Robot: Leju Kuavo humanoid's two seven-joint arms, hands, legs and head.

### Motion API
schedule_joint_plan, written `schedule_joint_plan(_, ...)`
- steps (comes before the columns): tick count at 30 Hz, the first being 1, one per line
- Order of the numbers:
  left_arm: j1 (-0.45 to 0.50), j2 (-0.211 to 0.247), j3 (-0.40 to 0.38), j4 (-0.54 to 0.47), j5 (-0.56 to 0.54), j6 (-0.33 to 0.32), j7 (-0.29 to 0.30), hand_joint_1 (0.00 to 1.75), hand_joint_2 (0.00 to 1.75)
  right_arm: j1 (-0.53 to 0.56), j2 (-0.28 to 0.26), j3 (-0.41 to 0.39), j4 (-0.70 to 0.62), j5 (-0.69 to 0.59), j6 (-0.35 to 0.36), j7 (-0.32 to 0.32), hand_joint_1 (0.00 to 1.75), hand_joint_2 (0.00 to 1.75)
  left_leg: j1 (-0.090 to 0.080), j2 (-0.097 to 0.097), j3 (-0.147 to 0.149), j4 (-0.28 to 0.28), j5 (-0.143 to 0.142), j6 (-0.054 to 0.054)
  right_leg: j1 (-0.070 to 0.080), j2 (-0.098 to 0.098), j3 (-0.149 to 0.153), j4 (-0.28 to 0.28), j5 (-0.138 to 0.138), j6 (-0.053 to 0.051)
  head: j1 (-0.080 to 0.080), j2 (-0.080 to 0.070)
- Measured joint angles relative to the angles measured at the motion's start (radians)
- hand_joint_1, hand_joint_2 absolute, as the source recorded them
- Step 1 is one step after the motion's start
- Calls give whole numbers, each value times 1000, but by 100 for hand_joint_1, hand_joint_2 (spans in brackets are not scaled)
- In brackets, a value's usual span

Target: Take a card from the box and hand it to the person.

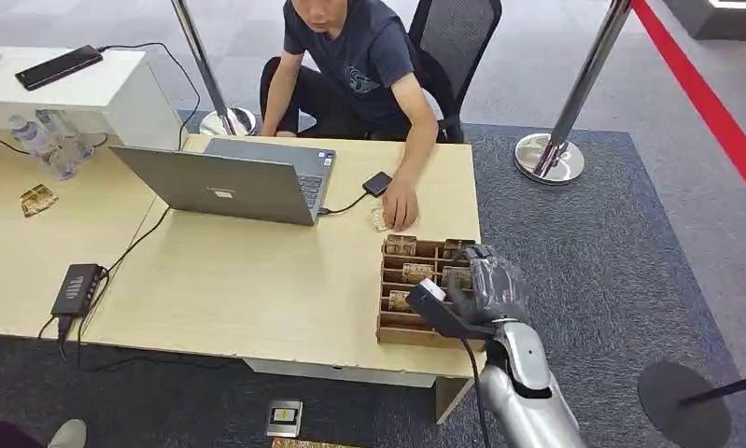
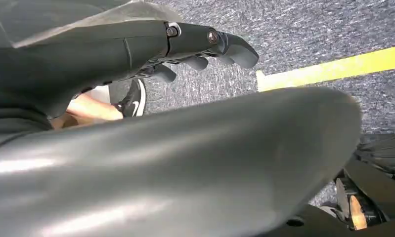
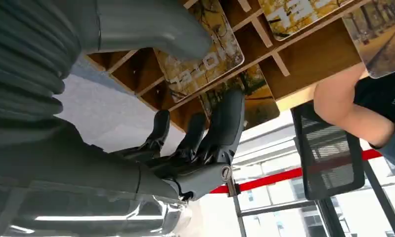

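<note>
A wooden box [image 1: 425,338] with several compartments stands at the table's near right corner, with yellow picture cards [image 1: 417,273] standing in it. My right hand [image 1: 485,280] hovers over the box's right side, fingers apart and holding nothing. Seen from the right wrist, the thumb [image 3: 151,29] and dark fingers [image 3: 220,133] bracket a card [image 3: 205,54] in the box [image 3: 304,64] without gripping it. A person [image 1: 359,56] sits across the table, one hand [image 1: 401,207] resting on a card [image 1: 380,220] lying on the table. My left hand [image 2: 205,44] hangs by my body over the carpet, holding nothing.
A grey laptop [image 1: 229,182] sits mid-table with a cable to a small black device [image 1: 377,183]. A black power adapter [image 1: 77,287] lies at the left, water bottles [image 1: 42,145] further back. Chrome stanchions [image 1: 549,157] and an office chair [image 1: 453,37] stand beyond the table.
</note>
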Motion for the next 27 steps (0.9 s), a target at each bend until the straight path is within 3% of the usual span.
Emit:
schedule_joint_plan(6, 0, 2, 0, 2, -5, 0, 0, 0, 0, -2, 0, 0, 23, -3, -11, 0, 93, 175, 0, 0, 0, 0, 0, 0, 0, 0, 0, 0, 0, 0, 0, 0)
schedule_joint_plan(8, 0, 2, 0, 2, -6, 0, 0, 0, 0, -7, -1, 0, 32, -5, -19, 0, 112, 175, 0, 0, 0, 0, 0, 0, 0, 0, 0, 0, 0, 0, 0, 0)
schedule_joint_plan(11, 0, 3, 0, 2, -8, 0, 0, 0, 0, -13, -1, -1, 40, -5, -25, 0, 127, 175, 0, 0, 0, 0, 0, 0, 0, 0, 0, 0, 0, 0, 0, 0)
schedule_joint_plan(19, 0, 4, 0, 2, -11, 0, 0, 0, 0, -13, -1, -3, 38, 5, -37, -5, 138, 175, 0, 0, 1, 0, 0, 0, 0, 0, 0, 0, 0, 0, 0, 0)
schedule_joint_plan(22, 0, 4, 0, 2, -11, 0, -1, 0, 0, 2, -2, -5, 19, 10, -40, -4, 150, 175, 0, 0, 0, 0, 0, 0, 0, 0, 0, 0, 0, 0, 0, 0)
schedule_joint_plan(23, 0, 4, 0, 2, -11, 0, -2, 0, 0, 8, -2, -5, 10, 14, -40, -4, 171, 175, 0, 0, 0, 0, 0, 0, 0, 0, 0, 0, 0, 0, 0, 0)
schedule_joint_plan(27, 0, 5, 0, 2, -11, 0, -7, 0, 0, 29, -7, -6, -42, 25, -40, -5, 175, 175, 0, 0, 0, 0, 0, 0, 0, 0, 0, 0, 0, 0, 0, 0)
